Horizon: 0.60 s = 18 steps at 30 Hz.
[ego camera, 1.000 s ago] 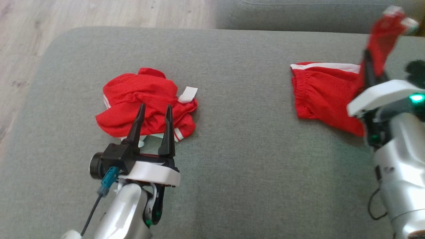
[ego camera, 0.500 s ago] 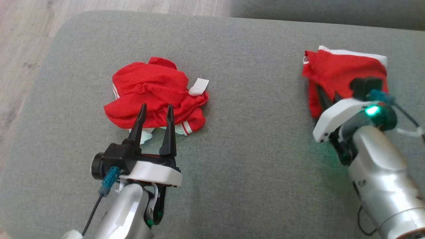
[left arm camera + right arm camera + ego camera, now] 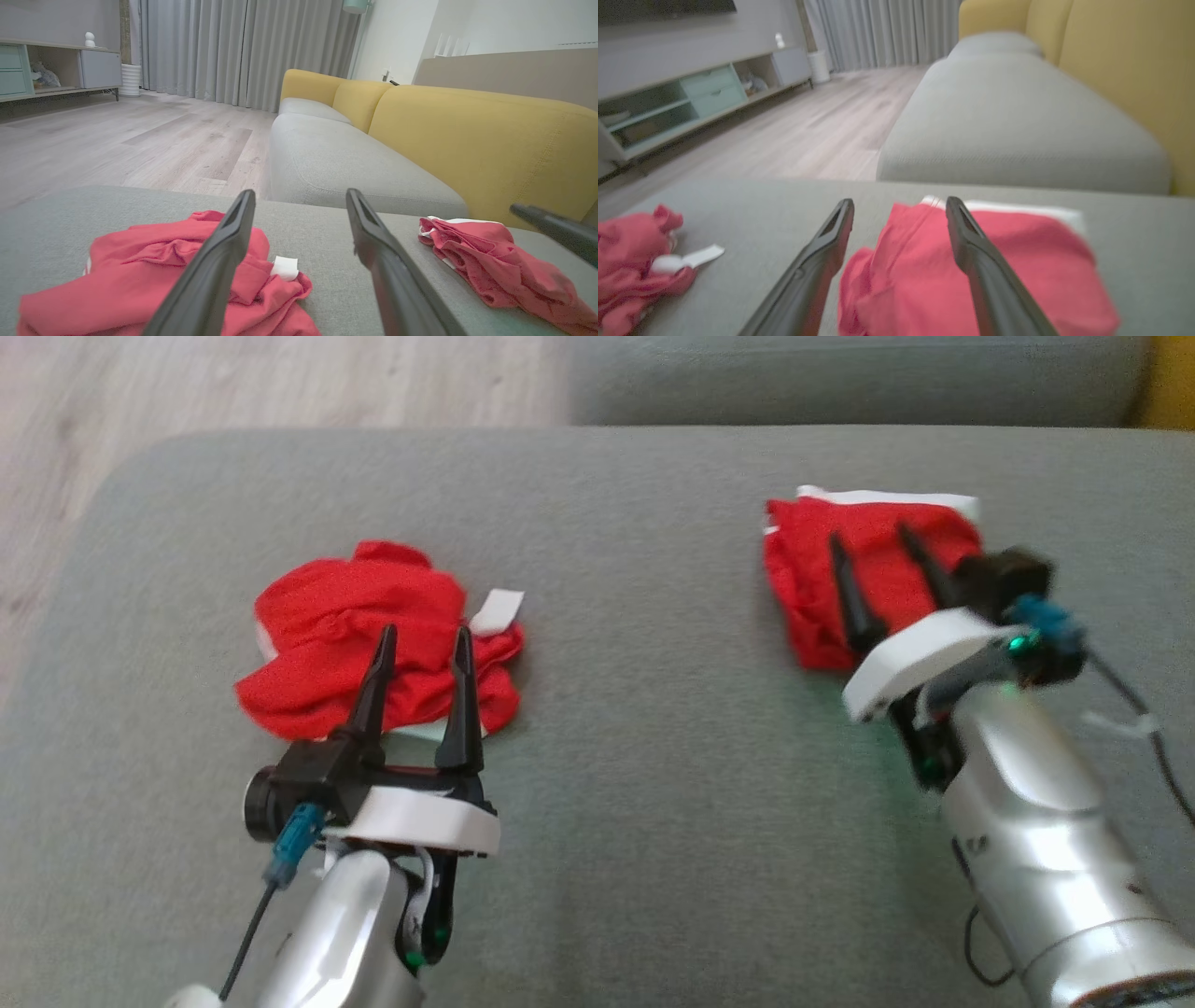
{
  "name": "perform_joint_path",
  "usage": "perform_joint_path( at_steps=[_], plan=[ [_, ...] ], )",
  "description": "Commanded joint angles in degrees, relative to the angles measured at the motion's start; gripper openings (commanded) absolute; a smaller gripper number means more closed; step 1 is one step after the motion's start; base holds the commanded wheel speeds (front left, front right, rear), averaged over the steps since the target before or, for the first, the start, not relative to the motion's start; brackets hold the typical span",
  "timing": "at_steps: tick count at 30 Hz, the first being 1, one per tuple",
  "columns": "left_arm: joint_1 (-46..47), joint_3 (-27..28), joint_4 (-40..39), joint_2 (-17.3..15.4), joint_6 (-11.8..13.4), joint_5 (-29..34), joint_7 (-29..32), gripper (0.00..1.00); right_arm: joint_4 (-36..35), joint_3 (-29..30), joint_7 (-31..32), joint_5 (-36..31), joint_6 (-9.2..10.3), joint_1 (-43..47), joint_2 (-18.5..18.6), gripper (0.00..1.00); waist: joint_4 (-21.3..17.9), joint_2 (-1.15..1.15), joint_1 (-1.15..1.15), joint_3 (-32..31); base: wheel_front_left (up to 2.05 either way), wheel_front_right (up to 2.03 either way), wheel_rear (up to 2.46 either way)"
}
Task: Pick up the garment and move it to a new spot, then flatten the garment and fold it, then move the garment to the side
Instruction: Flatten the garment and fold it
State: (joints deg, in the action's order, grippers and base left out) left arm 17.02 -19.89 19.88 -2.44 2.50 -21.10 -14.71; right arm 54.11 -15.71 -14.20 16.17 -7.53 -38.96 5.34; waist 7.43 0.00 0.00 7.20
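Upper right: right gripper, fingers just parted, has released the folded garment; that piece seems done. Lower left: left gripper, wide open, empty

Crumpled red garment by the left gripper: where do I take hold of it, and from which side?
Probably the raised bunch of folds near its middle: the crumpled garment humps highest there, giving the fingers cloth to pinch. Come from the near side, angled down; the left gripper is open and points at it. Skip the white tag, thin and flat at its edge.
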Motion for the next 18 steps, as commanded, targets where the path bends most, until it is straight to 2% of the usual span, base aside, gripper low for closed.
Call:
perform_joint_path(
  at_steps=[1,3,4,8,13,18],
  plan=[
    [0.56,2.21,-2.06,-0.43,-0.01,0.51,-0.29,1.0,-2.48,-0.3,-0.74,-0.63,0.04,-0.78,-1.0,1.0,-1.64,0.0,0.0,-1.38,0.0,0.0,0.0],
    [0.11,2.56,-2.25,-0.43,-0.15,0.64,-0.29,1.0,-7.74,4.21,-0.77,-2.75,0.04,1.74,-1.27,1.0,-3.02,0.0,0.0,-2.22,0.0,0.0,0.0],
    [-0.39,3.0,-2.45,-0.43,-0.14,0.68,-0.29,1.0,-12.95,8.95,-0.78,-5.49,0.04,5.11,-1.52,1.0,-4.28,0.0,0.0,-3.02,0.0,0.0,0.0],
    [-1.65,3.7,-2.9,-0.43,0.05,0.53,-0.29,1.0,-22.16,15.12,-0.78,-10.78,0.04,12.64,-2.08,1.0,-6.45,0.0,0.0,-4.18,0.0,0.0,0.0],
    [-3.61,3.9,-3.36,-0.43,0.14,0.36,-0.29,1.0,-30.78,19.8,-0.79,-14.07,0.04,21.4,-2.4,1.0,-7.69,0.0,0.0,-4.89,0.0,0.0,0.0],
    [-5.37,3.97,-3.01,-0.43,-0.05,0.95,-0.29,1.0,-35.94,19.57,-0.79,-11.99,0.04,28.33,-2.45,1.0,-7.81,0.0,0.0,-4.86,0.0,0.0,0.0]
  ],
)
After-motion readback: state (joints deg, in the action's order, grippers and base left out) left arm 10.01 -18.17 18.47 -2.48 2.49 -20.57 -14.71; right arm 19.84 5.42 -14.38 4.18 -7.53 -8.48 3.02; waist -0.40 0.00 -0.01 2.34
